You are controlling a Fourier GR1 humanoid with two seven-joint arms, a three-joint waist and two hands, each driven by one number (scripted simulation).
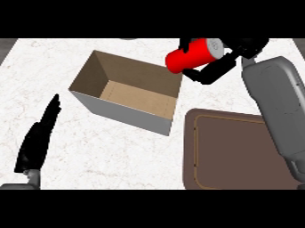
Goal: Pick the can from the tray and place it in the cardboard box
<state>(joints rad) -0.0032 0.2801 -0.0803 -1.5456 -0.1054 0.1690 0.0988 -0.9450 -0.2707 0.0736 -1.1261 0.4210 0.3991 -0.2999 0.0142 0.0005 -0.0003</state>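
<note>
One can [193,56], red with a pale end face, is sitting in the right hand [215,67]; the black fingers are curling round its body, so it is being carried, tilted, with the pale end pointing up and to the right. It is hanging off the counter, just beside the far right corner of the cardboard box [125,91], not yet over the opening.

Tray [228,151], brown with a thin lighter border, is lying at lower right, well apart from the can, with nothing showing on its visible part; the grey right forearm is covering its right edge.

Box is standing open-topped, tan inside, grey outer walls, turned at an angle on the marbled white counter [115,151]. Nothing is showing inside it.

Left hand [40,136] is resting at lower left, fingers straight and together, edge-on, holding nothing and clear of the box.

Step, as I'm reading it: pick is done, transport is under way, placing is not yet done.

Next move is likely calling for shifting the can left and toward the robot until it is sitting over the box mouth, then lowering past the rim before opening the fingers. Main thing I'm watching: the far right corner is close under the can, so clipping the rim looks possible.
</note>
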